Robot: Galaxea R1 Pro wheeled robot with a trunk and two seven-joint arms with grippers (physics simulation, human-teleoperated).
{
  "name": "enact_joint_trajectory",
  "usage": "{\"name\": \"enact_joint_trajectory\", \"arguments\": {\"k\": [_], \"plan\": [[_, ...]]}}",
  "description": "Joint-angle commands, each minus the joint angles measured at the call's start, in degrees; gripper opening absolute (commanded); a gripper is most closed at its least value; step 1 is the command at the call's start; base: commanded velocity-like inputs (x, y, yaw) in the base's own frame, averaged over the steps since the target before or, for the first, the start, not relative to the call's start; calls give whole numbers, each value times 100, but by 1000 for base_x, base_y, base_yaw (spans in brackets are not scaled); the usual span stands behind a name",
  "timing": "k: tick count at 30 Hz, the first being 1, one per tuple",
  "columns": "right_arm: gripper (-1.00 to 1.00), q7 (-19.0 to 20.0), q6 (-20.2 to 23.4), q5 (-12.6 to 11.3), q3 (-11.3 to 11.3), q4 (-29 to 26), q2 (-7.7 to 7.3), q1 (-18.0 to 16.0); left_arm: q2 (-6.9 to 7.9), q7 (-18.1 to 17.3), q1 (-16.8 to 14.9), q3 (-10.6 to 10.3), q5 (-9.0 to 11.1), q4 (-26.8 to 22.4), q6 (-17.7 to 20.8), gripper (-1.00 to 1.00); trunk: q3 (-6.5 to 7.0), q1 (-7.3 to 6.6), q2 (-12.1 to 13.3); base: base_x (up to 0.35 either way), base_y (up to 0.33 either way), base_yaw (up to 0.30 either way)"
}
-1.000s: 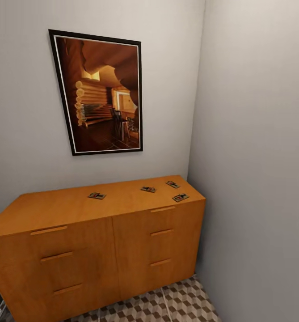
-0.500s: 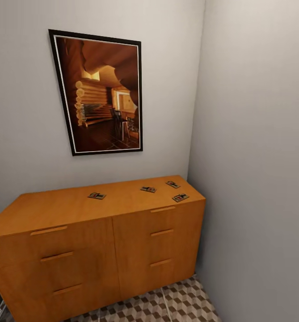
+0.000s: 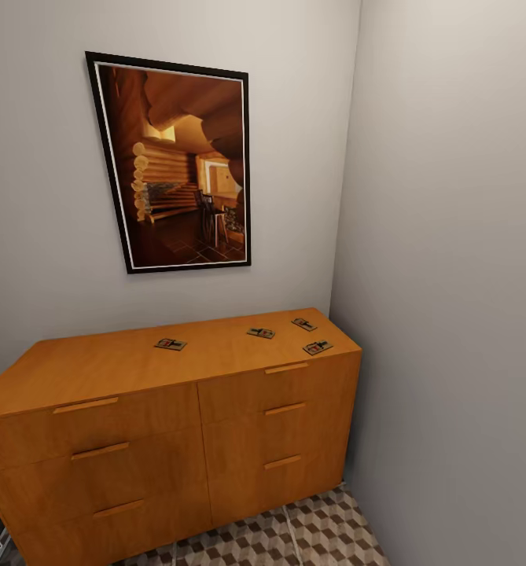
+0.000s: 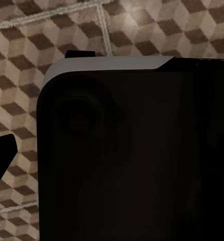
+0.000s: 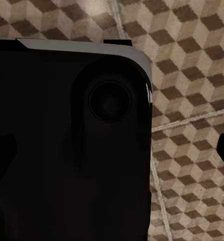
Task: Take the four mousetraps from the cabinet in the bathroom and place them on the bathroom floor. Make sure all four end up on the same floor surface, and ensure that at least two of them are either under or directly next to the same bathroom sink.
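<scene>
progress: nothing placed yet | four mousetraps [image 3: 261, 332] sitting on the cabinet [image 3: 176, 424] top (three near the right end) | bathroom floor [image 3: 325, 531] waiting | grippers: opening impossible to judge

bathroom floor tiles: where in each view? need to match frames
Head view: bathroom floor along the bottom edge, in front of the cabinet.
Left wrist view: tiles past a dark robot part.
Right wrist view: tiles beside a dark robot part.
Shared landmark: the cube pattern with pale grout lines.
</scene>
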Motion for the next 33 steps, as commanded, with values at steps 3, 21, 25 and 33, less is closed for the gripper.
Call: {"name": "enact_joint_trajectory", "arguments": {"k": [3, 21, 25, 33], "plan": [[100, -5, -18, 1, 1, 1, 0, -1, -1, -2, -1, 11, 14, -2, -16, 100, -5, 0, -3, 0, 0, 0], [100, -5, -61, 4, 5, 1, -5, -1, -1, -2, -1, 11, 14, 0, -27, 100, -5, 0, -3, 0, 0, 8], [100, -5, -70, 0, 4, 1, -7, -1, -2, -2, -1, 11, 14, 0, -27, 100, -5, 0, -3, 0, 0, 95], [100, -5, -83, -18, 2, 1, -13, -1, -2, -2, -1, 11, 14, 0, -27, 100, -5, 0, -3, 0, 0, 112]]}}
